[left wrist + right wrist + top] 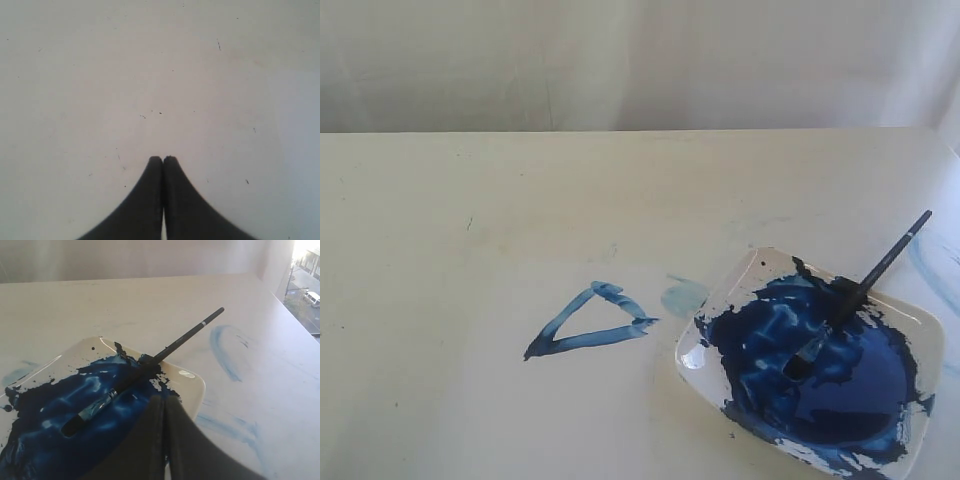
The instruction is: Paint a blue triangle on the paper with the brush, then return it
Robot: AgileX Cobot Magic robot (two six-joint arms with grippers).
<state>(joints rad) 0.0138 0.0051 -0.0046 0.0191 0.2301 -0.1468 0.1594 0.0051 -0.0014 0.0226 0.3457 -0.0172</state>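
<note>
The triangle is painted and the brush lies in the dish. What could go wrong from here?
1. The brush only leans on the dish rim, with its handle sticking out past it; a knock might roll it off.
2. The right gripper, shut, is held clear of the paint pool and the handle; reaching in carelessly could hit either.
3. The blue triangle lies near the dish and may smear if wet.

One brush (860, 292), one paint dish (745, 280), one blue triangle (590, 340), several smudges (682, 297).

A white square dish (752, 272) holds a dark blue paint pool (865, 385); a pale blue smudge (682, 297) lies just beside it.
</note>
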